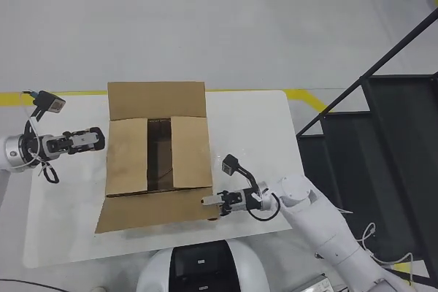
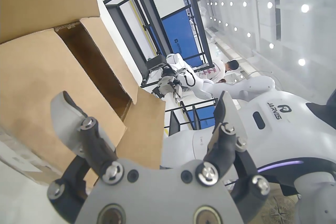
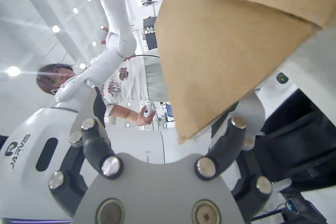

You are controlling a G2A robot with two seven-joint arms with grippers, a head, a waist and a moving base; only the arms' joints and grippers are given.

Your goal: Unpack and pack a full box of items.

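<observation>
Judging from the top view, you had the box [image 1: 128,157] in the middle of the table [image 1: 255,124], its far flap [image 1: 157,98] laid back open, its near flap [image 1: 153,212] splayed out toward the robot, and the two side flaps [image 1: 191,153] folded in over the mouth with a dark slot [image 1: 159,150] between them; that slot ran from far to near, while the near flap's long edge ran across the table from left to right. Your right gripper [image 1: 210,205] sat at the right-hand corner of that near flap, and this was the relation the coming move turned on; in the right wrist view the near flap [image 3: 210,64] poked a corner in between the spread fingers [image 3: 88,117], close to one of them, yet nothing was pinched so far as could be seen. Your left gripper [image 1: 101,139] hung just beside the box's left wall, apart from it, its fingers [image 2: 65,112] likewise wide and empty; the right arm was therefore the nearer one to a loose flap, and I would judge the next move called for closing on or pushing that corner. What lay inside was hidden; the slot showed only shadow, so you could not tell whether items were packed there; one right finger was partly covered by cardboard, and the box's right wall was out of sight beneath its flap.
</observation>
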